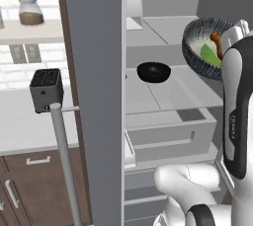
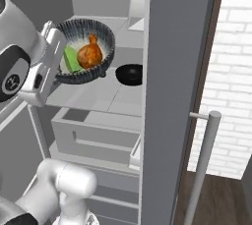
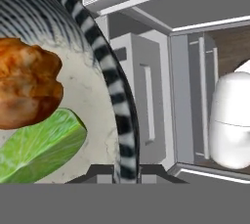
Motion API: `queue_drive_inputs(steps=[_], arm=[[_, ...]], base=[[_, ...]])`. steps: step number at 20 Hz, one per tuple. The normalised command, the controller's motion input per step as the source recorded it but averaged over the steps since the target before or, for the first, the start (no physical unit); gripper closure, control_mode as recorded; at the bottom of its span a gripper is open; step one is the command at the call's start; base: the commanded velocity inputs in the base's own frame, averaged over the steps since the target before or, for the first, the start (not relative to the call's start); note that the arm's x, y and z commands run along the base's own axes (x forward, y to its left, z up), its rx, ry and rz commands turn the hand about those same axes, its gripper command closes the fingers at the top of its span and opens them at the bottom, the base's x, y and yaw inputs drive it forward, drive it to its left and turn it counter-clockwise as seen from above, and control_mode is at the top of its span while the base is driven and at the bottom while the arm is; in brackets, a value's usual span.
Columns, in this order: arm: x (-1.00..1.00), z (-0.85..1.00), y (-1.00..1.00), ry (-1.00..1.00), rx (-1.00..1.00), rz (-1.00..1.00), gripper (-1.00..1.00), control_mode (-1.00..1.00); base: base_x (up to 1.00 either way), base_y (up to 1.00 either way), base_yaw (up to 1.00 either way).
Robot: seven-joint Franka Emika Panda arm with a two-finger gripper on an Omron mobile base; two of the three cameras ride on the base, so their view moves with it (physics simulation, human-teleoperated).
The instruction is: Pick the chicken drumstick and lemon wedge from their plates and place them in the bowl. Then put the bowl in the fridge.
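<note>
The white arm rises from the lower right of the left base view and the lower left of the right base view. The forearm stands nearly vertical. The gripper (image 3: pixel 128 171) sits at the bottom centre of the hand view, fingers closed on the rim of the bowl (image 2: pixel 106 47), which is held tilted.

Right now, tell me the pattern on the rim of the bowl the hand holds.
The bowl has a rim of black and white stripes; the hand view shows it best.

Small light lettering is running lengthwise along the white robot arm (image 1: pixel 236 121), well below the fingers; it looks like "FRANKA" but is too small to be sure. Nothing else is carrying readable text.
</note>
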Motion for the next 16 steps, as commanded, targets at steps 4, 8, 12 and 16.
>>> queue_drive_inputs(steps=[4,8,12,16], arm=[[0.76,0.27,0.00,-0.03,0.00,0.01,1.00,-1.00],[0.95,0.14,0.00,-0.04,0.00,0.02,1.00,-1.00],[0.92,0.05,0.00,-0.01,0.00,0.06,1.00,-1.00],[1.00,0.00,0.00,0.00,0.00,0.03,1.00,-1.00]], base=[[0.00,0.00,0.00],[0.00,0.00,0.00],[0.00,0.00,0.00],[0.00,0.00,0.00]])
